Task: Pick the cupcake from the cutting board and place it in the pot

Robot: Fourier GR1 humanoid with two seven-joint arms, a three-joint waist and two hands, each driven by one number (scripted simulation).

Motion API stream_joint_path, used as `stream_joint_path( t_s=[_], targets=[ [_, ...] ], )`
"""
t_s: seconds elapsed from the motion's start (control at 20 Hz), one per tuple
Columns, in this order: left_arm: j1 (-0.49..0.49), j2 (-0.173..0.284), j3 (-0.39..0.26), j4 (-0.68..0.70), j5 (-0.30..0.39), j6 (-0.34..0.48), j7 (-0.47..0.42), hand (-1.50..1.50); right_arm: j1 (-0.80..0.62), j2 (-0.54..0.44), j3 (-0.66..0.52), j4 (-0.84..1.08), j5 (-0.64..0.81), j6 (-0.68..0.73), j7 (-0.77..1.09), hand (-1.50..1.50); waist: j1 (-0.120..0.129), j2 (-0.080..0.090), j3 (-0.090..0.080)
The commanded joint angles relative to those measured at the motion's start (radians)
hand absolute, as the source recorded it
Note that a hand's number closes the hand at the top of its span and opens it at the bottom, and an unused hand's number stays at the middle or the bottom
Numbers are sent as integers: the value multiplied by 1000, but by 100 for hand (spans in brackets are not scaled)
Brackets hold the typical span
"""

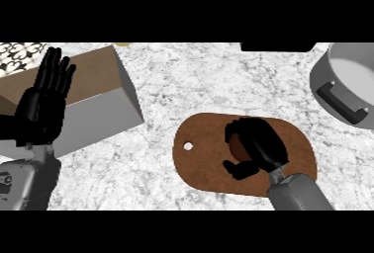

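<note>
A brown oval cutting board (208, 160) with a small hole lies on the marble counter at lower centre. My right hand (257, 143) sits over the board with its fingers curled round the cupcake (237, 146), of which only a dark brown sliver shows between fingers and thumb. The grey pot (343, 81) with a black handle stands at the upper right edge, partly cut off. My left hand (44, 99) rests open at the left, fingers up.
A brown-topped grey box (95, 106) stands at the left behind my left hand. A dark object (277, 47) shows at the top edge, and a small yellow thing (122, 44) peeks in beside the box.
</note>
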Motion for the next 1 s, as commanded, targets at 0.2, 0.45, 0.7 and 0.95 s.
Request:
stream_joint_path(
  t_s=[0.2,0.45,0.7,0.95],
  targets=[
    [-26,-22,-46,8,-2,-18,17,0,-358,150,-241,220,150,-104,507,150,74,31,-8],
    [-19,-25,-49,14,-3,-22,14,0,-564,115,-325,350,334,-196,763,150,74,26,-8],
    [-45,-2,-14,55,-1,-20,16,0,-726,78,-377,467,475,-338,930,150,49,25,-7],
    [12,-20,-7,12,4,-9,9,0,-767,18,-405,573,567,-440,1003,150,19,9,-6]
  ],
)
